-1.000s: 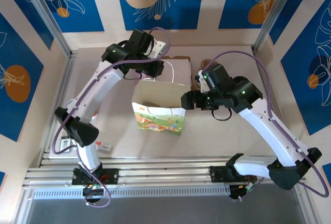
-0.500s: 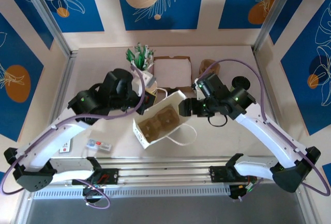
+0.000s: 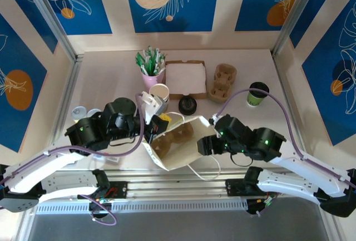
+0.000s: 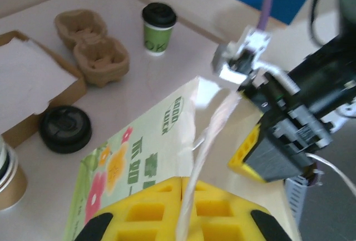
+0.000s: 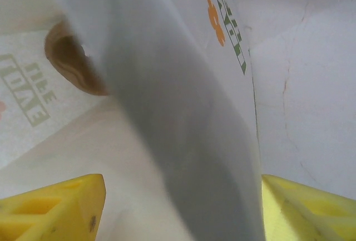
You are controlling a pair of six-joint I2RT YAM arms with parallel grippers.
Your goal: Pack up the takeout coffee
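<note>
The takeout coffee (image 3: 257, 93), a dark-green cup with a black lid, stands upright at the back right, apart from both grippers; it also appears far off in the left wrist view (image 4: 158, 28). The flowered paper bag (image 3: 186, 146) lies tipped near the front, its mouth facing up and toward the front right, with a brown cardboard carrier (image 3: 169, 137) inside. My left gripper (image 3: 160, 124) (image 4: 189, 185) is shut on the bag's white cord handle (image 4: 214, 135). My right gripper (image 3: 204, 144) (image 5: 181, 199) is open, its yellow fingers wide on either side of the bag's wall (image 5: 183, 113).
Along the back stand a pink pot of green sachets (image 3: 151, 65), an open cardboard box (image 3: 185, 78) and an empty cardboard carrier (image 3: 221, 82). A stack of beige cups (image 3: 159, 92) and black lids (image 3: 187, 105) sit just behind the bag. Small tubs (image 3: 79, 112) lie at the left.
Both arms have swung toward the front, pulling the bag with them. The bag has gone from upright to tipped over. The left gripper stays shut on the handle.
</note>
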